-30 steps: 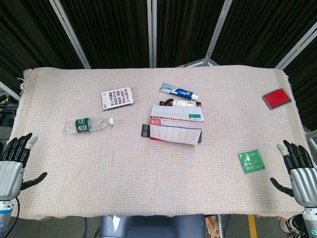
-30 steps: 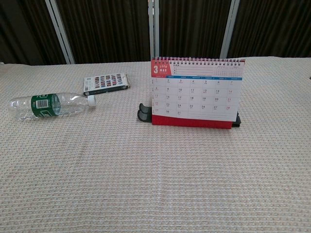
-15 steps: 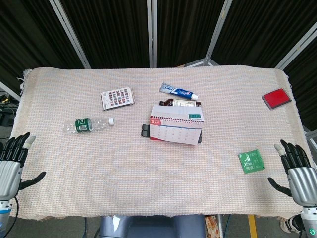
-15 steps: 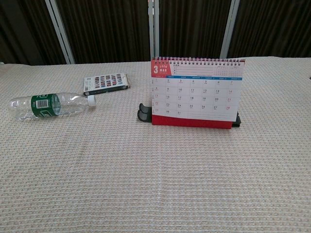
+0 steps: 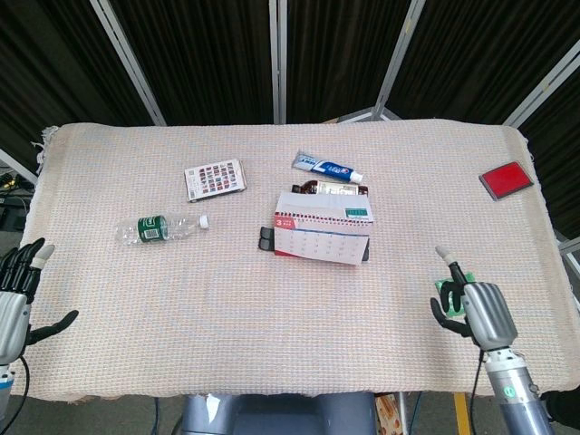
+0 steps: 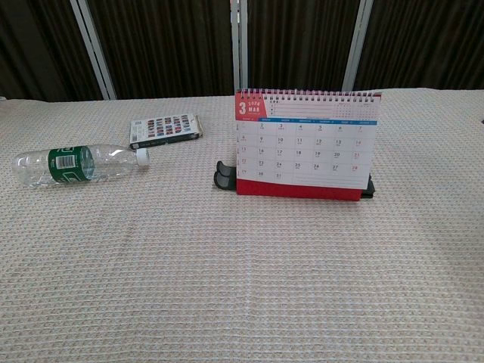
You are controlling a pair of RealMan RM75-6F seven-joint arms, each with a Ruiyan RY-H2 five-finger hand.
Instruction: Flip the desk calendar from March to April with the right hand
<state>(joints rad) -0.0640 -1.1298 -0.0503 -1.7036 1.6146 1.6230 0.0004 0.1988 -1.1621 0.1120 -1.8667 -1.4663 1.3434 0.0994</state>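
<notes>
The desk calendar is standing mid-table showing March, untouched. The right hand is hovering well apart over a green packet, one finger extended, grasping nothing. Risk: a push against the light calendar is likely tipping it backward onto the toothpaste tube.

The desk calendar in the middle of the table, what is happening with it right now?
Nothing touches it yet. The desk calendar stands upright on the table and shows the March page. The right hand is over the table's near right part, above a small green packet, well short of the calendar and holding nothing. The left hand waits at the near left edge, fingers apart. A plastic bottle lies on its side to the calendar's left.
</notes>
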